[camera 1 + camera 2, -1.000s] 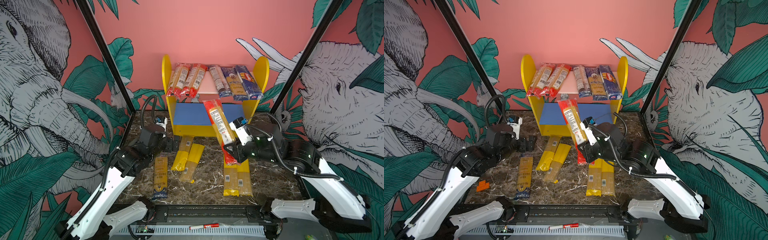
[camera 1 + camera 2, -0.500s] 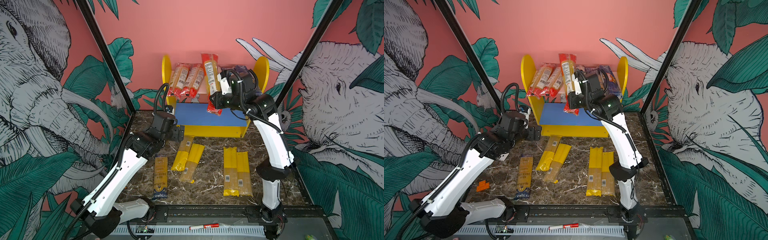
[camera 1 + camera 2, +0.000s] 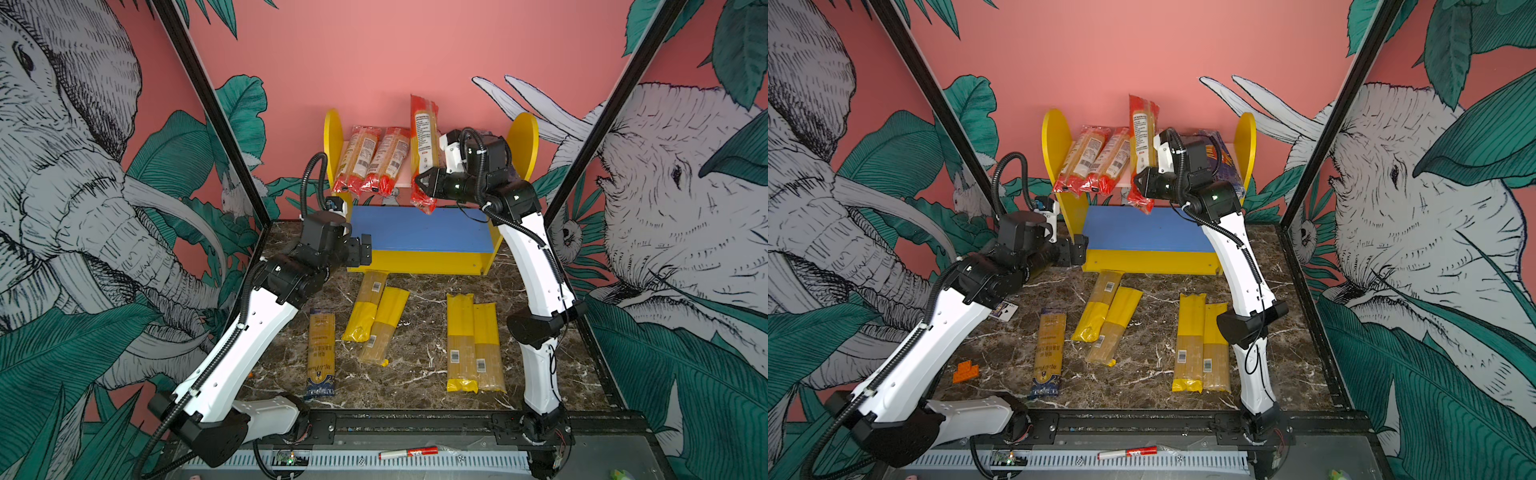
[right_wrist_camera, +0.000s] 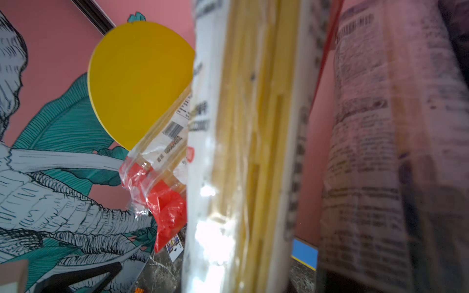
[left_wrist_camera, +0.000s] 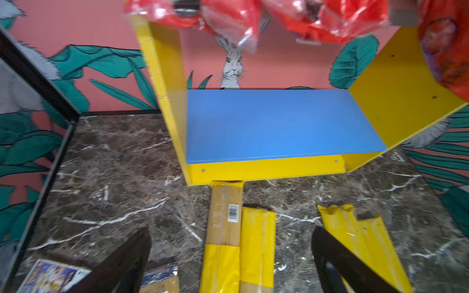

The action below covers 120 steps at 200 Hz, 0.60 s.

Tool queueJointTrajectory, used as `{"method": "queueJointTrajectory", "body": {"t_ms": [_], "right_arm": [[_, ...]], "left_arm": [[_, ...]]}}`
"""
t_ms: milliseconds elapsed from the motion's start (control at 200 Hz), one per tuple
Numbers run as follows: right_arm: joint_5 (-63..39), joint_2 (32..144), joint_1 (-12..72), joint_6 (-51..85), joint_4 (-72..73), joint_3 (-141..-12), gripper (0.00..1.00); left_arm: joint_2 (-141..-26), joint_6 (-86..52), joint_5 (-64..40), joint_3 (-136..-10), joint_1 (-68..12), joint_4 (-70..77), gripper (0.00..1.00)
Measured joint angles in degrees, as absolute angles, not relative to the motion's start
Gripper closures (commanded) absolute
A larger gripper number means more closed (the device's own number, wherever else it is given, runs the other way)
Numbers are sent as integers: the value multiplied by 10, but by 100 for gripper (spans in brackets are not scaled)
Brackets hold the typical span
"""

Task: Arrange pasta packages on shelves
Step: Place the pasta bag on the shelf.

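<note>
The right hand (image 3: 428,183) is clamped shut on a clear spaghetti pack with red ends (image 3: 424,137). It grips the pack low down and holds it almost upright in front of the upper board of the shelves (image 3: 419,262). The left hand (image 3: 360,249) is spread wide and empty, hovering by the unit's front left corner, well above the tabletop (image 3: 415,374).

The held pack looks top-heavy, since most of its length stands above the grip. It could swing or slip in the fingers as it is laid flat. Its lower red end hangs below the front edge of the upper board and might catch there. The free slot looks narrow, so the pack could land across its neighbours. It could also nudge the two shelved packs, whose red ends already overhang the front edge. The right arm is close to the dark blue packs (image 3: 1223,160) and could brush them.

Counted:
- One pack is in the right hand.
- Two red-ended packs (image 3: 357,162) (image 3: 388,160) lie on the upper board.
- Dark blue packs lie beside them, mostly hidden by the arm, so their number cannot be told.
- Nothing lies on the blue lower board (image 3: 415,232).
- Five packs lie on the tabletop: one blue-ended pack (image 3: 321,353), a middle pair of half-yellow packs (image 3: 365,311) (image 3: 384,328), and two more side by side (image 3: 459,340) (image 3: 488,345).
- One marker pen (image 3: 409,452) lies on the front rail.
</note>
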<state>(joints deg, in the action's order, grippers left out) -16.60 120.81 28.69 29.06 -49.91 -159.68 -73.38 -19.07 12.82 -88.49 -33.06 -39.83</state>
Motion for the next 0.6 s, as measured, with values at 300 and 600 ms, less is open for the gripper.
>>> {"method": "queueJointTrajectory", "body": {"t_ms": [300, 600], "right_arm": [[-218, 1227, 255, 367, -418, -1598, 75], [-257, 1246, 259, 408, -384, -1606, 43]], "left_arm": [[-836, -197, 35, -957, -331, -335, 1], [-887, -197, -2, -1021, -331, -312, 1]]}}
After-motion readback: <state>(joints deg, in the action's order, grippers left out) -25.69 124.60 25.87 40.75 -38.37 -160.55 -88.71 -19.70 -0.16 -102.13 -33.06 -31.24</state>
